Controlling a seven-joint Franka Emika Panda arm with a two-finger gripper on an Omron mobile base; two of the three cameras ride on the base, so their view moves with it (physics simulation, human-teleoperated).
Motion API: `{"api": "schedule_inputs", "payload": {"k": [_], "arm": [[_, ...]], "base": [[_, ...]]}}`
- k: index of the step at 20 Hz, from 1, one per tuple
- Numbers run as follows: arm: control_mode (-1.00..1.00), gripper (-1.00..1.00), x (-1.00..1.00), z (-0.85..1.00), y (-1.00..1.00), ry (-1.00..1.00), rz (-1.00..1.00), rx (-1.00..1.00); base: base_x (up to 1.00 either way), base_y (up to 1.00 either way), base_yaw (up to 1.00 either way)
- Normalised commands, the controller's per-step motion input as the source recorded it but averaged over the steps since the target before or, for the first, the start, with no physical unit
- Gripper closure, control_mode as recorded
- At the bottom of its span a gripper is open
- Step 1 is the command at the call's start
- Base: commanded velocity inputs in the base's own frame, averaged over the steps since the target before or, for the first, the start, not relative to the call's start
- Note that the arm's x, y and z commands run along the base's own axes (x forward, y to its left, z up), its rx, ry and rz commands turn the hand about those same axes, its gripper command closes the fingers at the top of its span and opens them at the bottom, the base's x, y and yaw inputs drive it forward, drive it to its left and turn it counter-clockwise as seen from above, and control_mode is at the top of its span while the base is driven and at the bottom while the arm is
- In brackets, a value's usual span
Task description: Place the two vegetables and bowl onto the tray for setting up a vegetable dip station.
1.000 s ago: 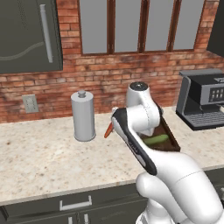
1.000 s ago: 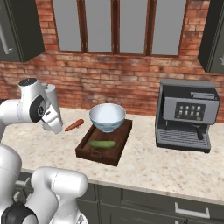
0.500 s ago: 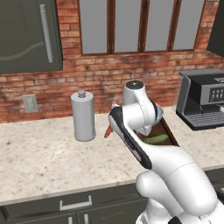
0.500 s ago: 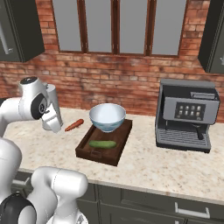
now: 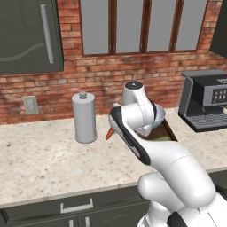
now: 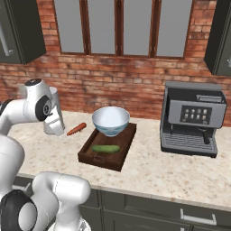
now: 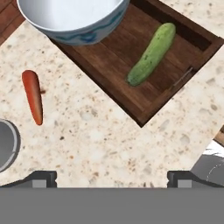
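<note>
The speckled tabletop (image 6: 149, 171) carries the tray (image 6: 97, 158), which already holds the bowl (image 6: 110, 121) at its far end and the cucumber (image 6: 105, 148) lying flat; the carrot (image 7: 33, 96) lies apart beside it, still to be fetched, so the fingers (image 7: 41, 178) hang spread wide, empty

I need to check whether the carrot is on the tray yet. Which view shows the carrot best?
The hand view: the whole carrot lies on the counter, apart from the tray. The right base view shows it smaller, beside the tray; the left base view shows just its tip past the arm.
</note>
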Motion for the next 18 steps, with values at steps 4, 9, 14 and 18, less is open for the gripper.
{"api": "schedule_inputs", "payload": {"k": [4,9,14,18], "arm": [[-1.00,-1.00,0.22,-0.11,-0.01,0.00,-0.04,0.05],[-1.00,-1.00,0.23,-0.12,0.00,0.00,-0.01,0.07],[-1.00,-1.00,0.23,-0.13,0.00,0.00,-0.01,0.05],[-1.00,-1.00,0.24,-0.13,0.00,0.00,0.00,0.01]], "base": [[0.00,0.00,0.00],[0.00,0.00,0.00],[0.00,0.00,0.00],[0.00,0.00,0.00]]}}
